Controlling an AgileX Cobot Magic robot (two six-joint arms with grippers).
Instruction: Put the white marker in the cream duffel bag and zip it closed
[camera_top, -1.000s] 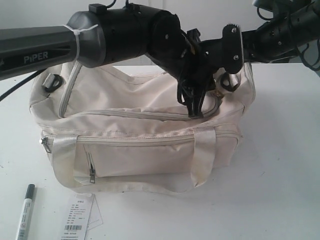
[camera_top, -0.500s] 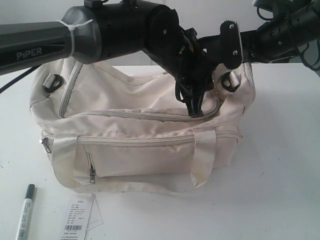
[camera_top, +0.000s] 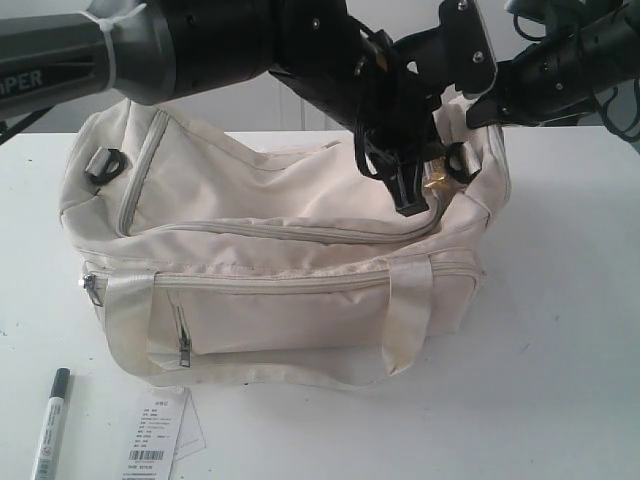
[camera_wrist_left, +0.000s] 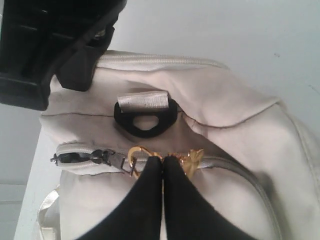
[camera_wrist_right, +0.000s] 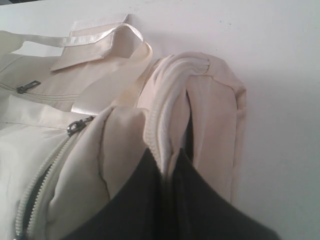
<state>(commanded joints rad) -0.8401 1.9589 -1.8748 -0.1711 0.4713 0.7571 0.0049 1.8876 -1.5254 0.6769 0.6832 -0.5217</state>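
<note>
The white marker lies capped on the table at the near left corner, just beside a paper tag and well apart from both grippers; it is not yet in the bag. Behind it the cream duffel bag stands with its top zip run shut. At the bag's right end the left gripper has its jaws pressed together on the gold zip pull, though the tips hide how much metal they actually hold. The right gripper is closed on a fold of fabric at that same end, acting as an anchor. The step in hand is judged to be opening the zip: keep the anchor taut, draw the pull along the zip line towards the left end, and avoid lifting, which would bunch the cloth. The table is white and matte; a pale wall stands beyond it.
</note>
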